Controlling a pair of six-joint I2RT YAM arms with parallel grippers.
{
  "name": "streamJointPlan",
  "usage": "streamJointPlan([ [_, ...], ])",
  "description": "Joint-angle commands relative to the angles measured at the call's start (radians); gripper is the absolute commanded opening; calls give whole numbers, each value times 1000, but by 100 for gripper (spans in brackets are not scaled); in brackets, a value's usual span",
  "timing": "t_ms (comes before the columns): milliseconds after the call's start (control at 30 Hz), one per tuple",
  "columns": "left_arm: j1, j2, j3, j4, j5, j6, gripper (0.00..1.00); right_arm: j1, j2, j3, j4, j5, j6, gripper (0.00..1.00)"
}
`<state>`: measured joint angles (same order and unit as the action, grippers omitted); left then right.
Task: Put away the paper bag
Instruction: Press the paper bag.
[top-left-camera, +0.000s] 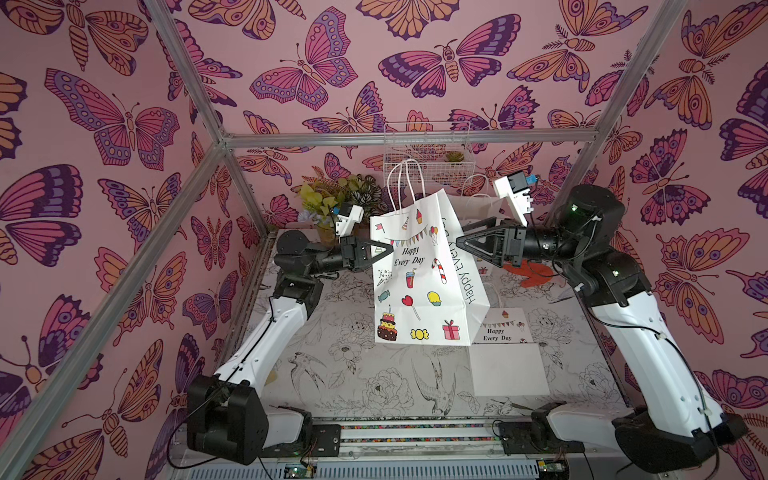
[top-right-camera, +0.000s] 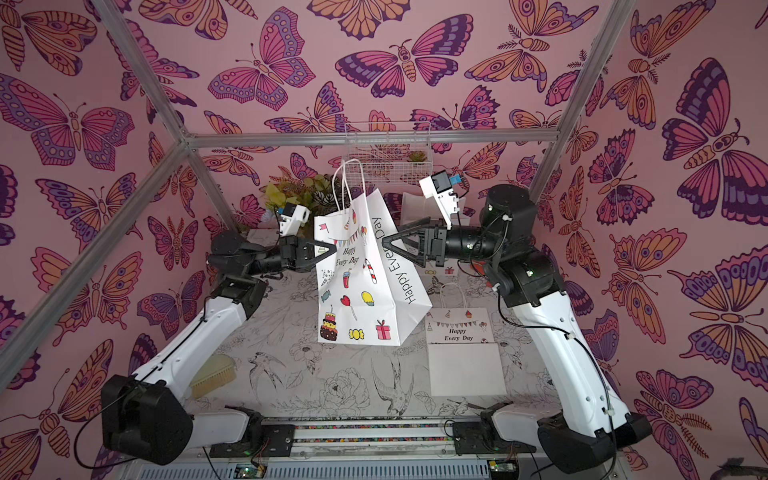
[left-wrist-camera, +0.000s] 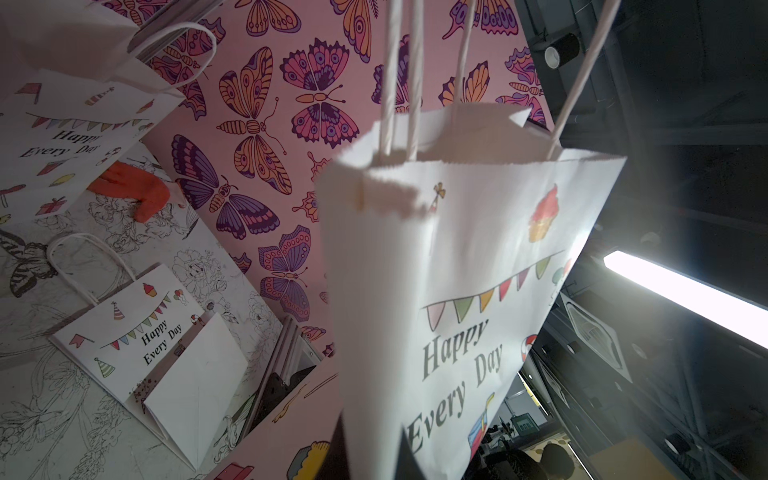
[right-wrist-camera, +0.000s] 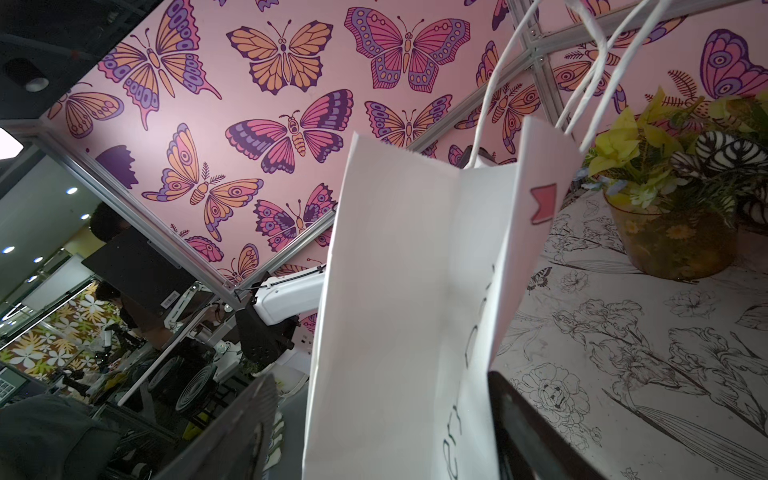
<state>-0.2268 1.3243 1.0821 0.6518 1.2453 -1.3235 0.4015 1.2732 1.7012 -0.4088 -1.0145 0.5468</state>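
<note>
The paper bag (top-left-camera: 419, 282) is up in the air over the middle of the desk (top-left-camera: 353, 374), and it's a cheerful one: white, mouth open, twisted white handles standing up, "Happy Every Day" under a bunting line, with cake, sweets and a gift box printed below and the same words running down its side panel. The left gripper (top-left-camera: 384, 250) reaches in level from the left edge, jaws pressed together on the bag's near-top edge. The right gripper (top-left-camera: 459, 243) comes in level from the right, jaws spread either side of the side panel, as the right wrist view shows. Both forearms rise steeply from the front edge. The desk wears a black-and-white flower-and-bird print; a folded bag (top-left-camera: 507, 357) lies flat towards the front right corner, a potted plant (top-left-camera: 332, 199) sits at the far left corner, and a wire basket (top-left-camera: 428, 153) hangs on the butterfly wallpaper (top-left-camera: 124, 124) behind.
</note>
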Motion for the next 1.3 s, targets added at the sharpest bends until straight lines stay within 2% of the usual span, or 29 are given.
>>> streamJointPlan([
  [0,5,-25,15,-122,-24,98,7,15,8,44,-37,16,-45,80],
  [100,5,-31,15,-129,-25,101,7,23,20,65,-63,24,-61,81],
  [233,6,-40,27,-182,-31,134,8,55,46,121,-184,90,-150,80],
  [433,6,-88,72,-395,-54,273,9,97,81,169,-314,212,-254,75],
  [600,7,-107,100,-508,-70,345,10,104,92,169,-312,229,-255,61],
  [900,6,-124,122,-530,-74,348,12,111,105,158,-288,233,-240,25],
  [1000,4,-128,125,-530,-66,345,14,112,98,140,-256,223,-224,21],
  [1100,2,-136,131,-529,-58,346,16,113,97,124,-221,207,-204,12],
  [1267,0,-162,139,-493,-41,342,29,112,91,96,-188,192,-186,3],
])
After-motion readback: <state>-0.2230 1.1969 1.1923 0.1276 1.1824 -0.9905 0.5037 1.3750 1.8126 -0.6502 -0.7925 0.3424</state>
